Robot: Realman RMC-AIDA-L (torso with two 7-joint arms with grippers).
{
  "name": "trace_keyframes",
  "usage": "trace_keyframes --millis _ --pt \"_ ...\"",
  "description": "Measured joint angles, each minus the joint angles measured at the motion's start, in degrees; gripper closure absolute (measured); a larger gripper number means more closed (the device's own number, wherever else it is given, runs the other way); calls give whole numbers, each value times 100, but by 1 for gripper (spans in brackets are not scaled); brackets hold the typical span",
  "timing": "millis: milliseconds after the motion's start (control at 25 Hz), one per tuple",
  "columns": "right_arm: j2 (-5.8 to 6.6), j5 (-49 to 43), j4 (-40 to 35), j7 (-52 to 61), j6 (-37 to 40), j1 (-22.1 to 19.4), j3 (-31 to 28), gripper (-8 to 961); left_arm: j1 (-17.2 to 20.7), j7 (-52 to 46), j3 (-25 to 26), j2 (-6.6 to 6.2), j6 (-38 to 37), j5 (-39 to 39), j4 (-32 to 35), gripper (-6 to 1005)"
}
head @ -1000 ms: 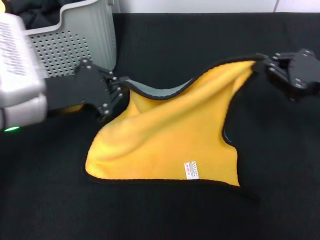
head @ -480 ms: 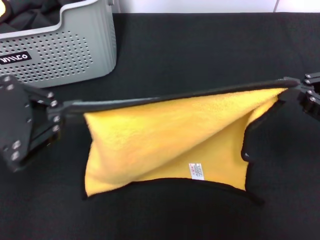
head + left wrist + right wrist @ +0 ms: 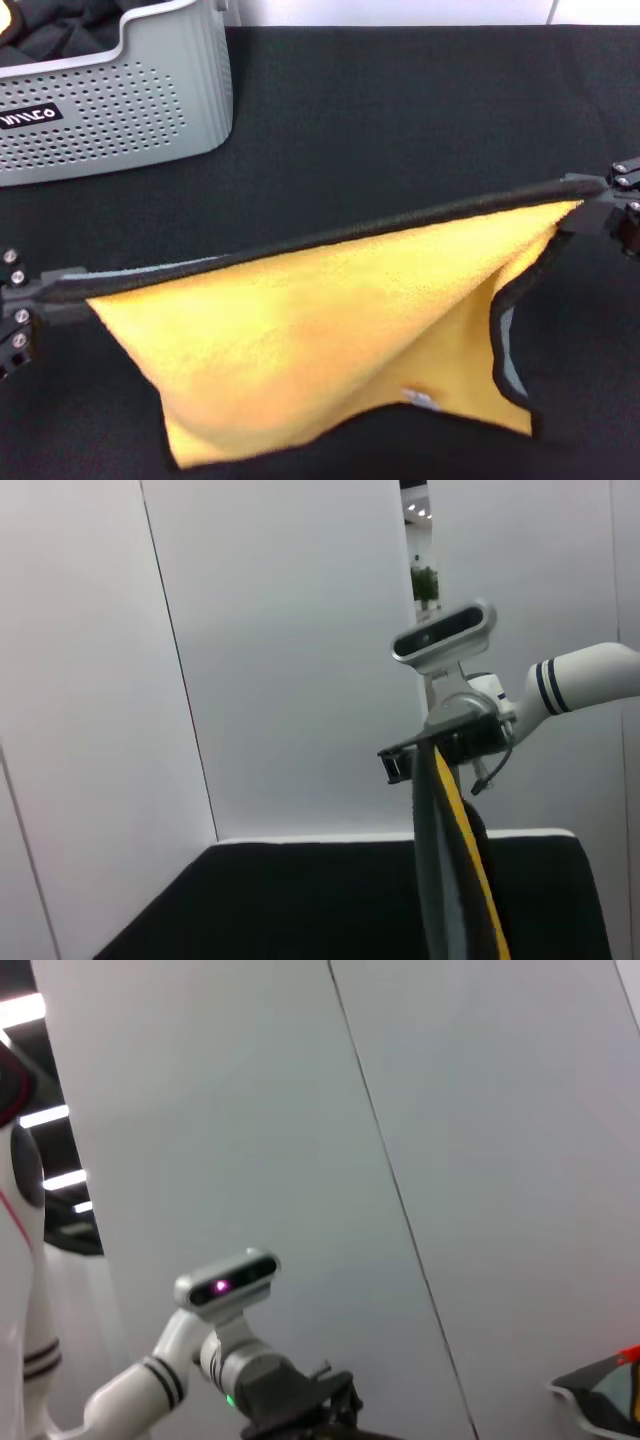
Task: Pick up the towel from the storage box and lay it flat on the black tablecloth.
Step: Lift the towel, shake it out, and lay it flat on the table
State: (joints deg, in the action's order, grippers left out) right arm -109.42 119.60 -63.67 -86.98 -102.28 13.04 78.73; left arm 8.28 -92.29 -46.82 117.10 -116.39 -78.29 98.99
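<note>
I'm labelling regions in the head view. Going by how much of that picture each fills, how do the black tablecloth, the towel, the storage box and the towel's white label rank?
Largest to smallest:
1. black tablecloth
2. towel, held up nearer the camera, so it looks enlarged
3. storage box, cut off by the frame
4. white label, mostly hidden

Left gripper (image 3: pixel 35 292) and right gripper (image 3: pixel 600 200) held wide apart at opposite edges of the head view, each clamped on a corner of the towel (image 3: pixel 320 350).
</note>
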Motion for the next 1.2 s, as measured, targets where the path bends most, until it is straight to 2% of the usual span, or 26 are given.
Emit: trace_keyframes --millis 160,280,400,440,560,640,680,760,960,1000,1040,1160,1200 --pt "-19 3 491 235 8 190 22 933 34 5 10 22 -5 -265 -35 977" --pt "-103 -288 1416 252 43 713 16 933 -117 13 79 84 4 -790 -181 975" --pt "-191 -874 2747 -18 221 1452 -36 933 -514 46 272 225 12 -1514 -469 973" --pt "-209 -1029 3171 -152 321 1696 -67 933 -761 85 405 275 18 -1848 -701 973" --pt "-239 -1359 3977 -587 608 2265 -124 933 -1347 164 691 267 24 -2345 -1369 971" --pt "-227 -1374 4034 -654 578 2419 -131 932 -1571 170 818 234 28 -2440 -1622 970" --pt "-207 -1344 3831 -598 502 2408 -183 932 -1713 164 918 176 28 -2442 -1770 969" --pt "-192 -1335 3695 -555 461 2356 -232 932 -1734 153 939 153 24 -2425 -1797 968" --pt "-169 -1261 2982 -332 25 1878 -601 932 -1628 78 901 139 -2 -1894 -1693 965" --pt "-168 -1162 2644 -265 -1 1687 -605 932 -1487 11 843 82 -7 -1399 -1655 964" --pt "-167 -1027 2284 -197 -16 1492 -567 932 -1487 11 843 82 -7 -1399 -1655 964" --pt "-127 -596 1336 -3 -36 977 -406 932 -1234 -143 683 -43 -12 -604 -1500 962" --pt "-83 -311 766 131 -41 707 -320 932 -1191 -193 634 -71 -13 -422 -1450 961"
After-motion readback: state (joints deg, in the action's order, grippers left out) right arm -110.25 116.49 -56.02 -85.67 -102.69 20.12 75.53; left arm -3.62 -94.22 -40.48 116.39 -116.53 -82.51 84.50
